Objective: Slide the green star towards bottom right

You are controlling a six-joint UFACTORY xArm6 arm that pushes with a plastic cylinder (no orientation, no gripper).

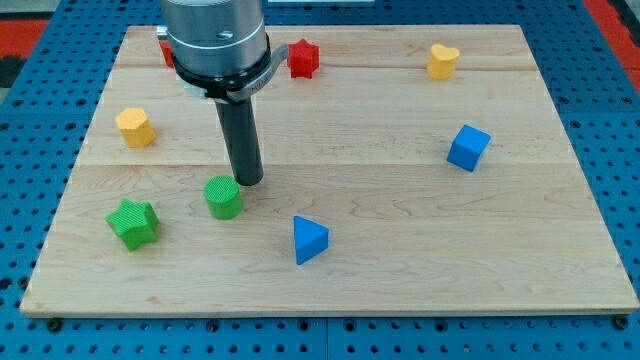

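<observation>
1. Nearest the view's bottom, the blue triangular block (pixel 310 240) lies on the wooden worktop (pixel 400 270), a little left of centre.
2. The green star (pixel 133 222) sits at the lower left of the worktop, well apart from the blue triangular block.
3. Just to its right stands the green cylinder (pixel 224 197), close to the star without touching it.
4. My tip (pixel 249 182) rests on the worktop just beside the green cylinder's upper right; whether they touch cannot be told. The green star lies further off, to the tip's lower left.
5. No jaws exist on this rod, so nothing is held.
6. Farther up, a yellow hexagonal block (pixel 135 127) sits at left and a blue cube (pixel 468 148) at right.
7. Along the top edge are a red star (pixel 303 58), a yellow heart (pixel 443 61), and a red block (pixel 166 50) half hidden behind the arm.
</observation>
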